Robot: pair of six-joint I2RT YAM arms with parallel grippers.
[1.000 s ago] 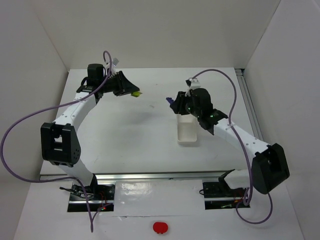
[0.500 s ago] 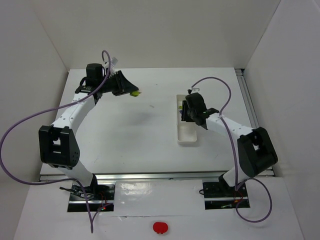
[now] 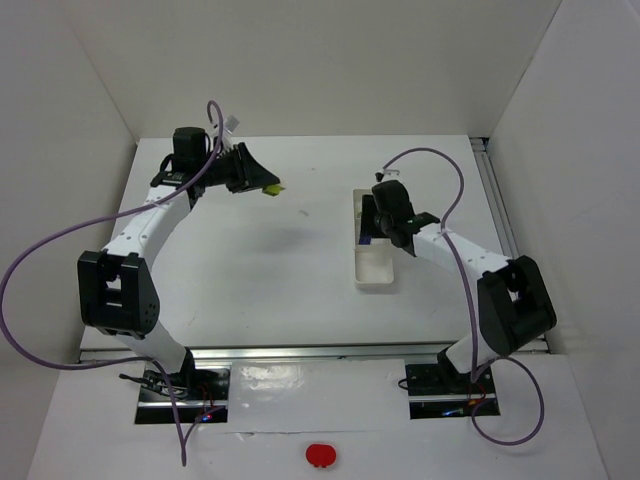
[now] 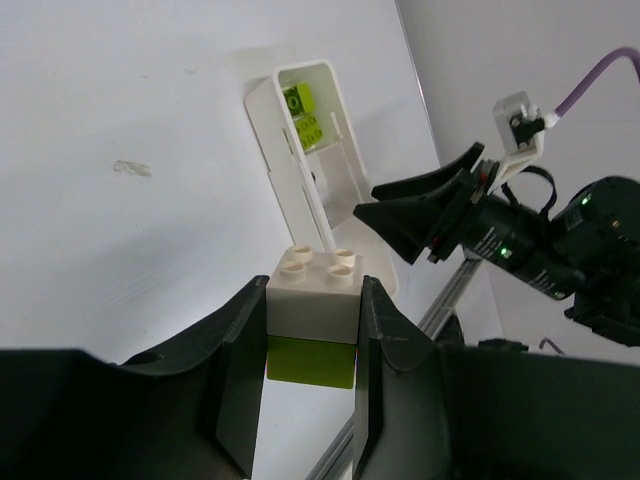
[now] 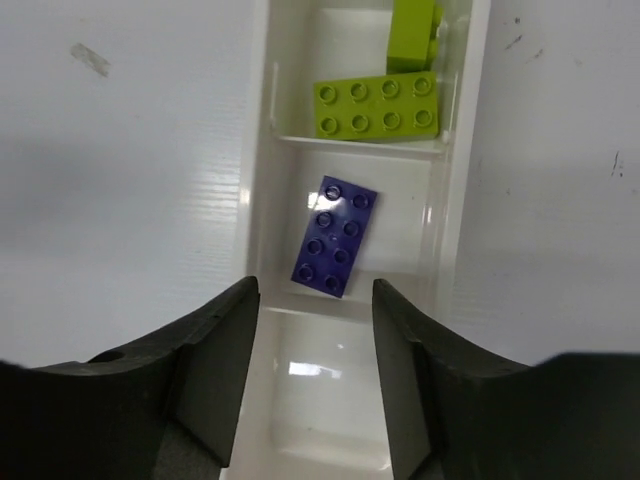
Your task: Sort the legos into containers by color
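Note:
My left gripper (image 3: 266,186) is shut on a white-and-yellow-green lego (image 4: 312,318), held above the table at the far left. The lego also shows in the top view (image 3: 272,188). The long white tray (image 3: 372,268) lies right of centre. My right gripper (image 5: 315,300) hangs open and empty above the tray (image 5: 258,180). A purple flat lego (image 5: 334,236) lies in the middle compartment. Two yellow-green legos, a flat plate (image 5: 376,107) and a brick (image 5: 414,34), lie in the far compartment. The near compartment holds nothing. The tray also shows in the left wrist view (image 4: 285,170).
White walls enclose the table on three sides. A metal rail (image 3: 498,215) runs along the right edge. Purple cables loop over both arms. The right arm (image 3: 455,255) lies beside the tray's right side.
My right gripper swung from left of the tray to over it and let go of the purple lego, which now lies in the middle compartment. The left arm has not moved.

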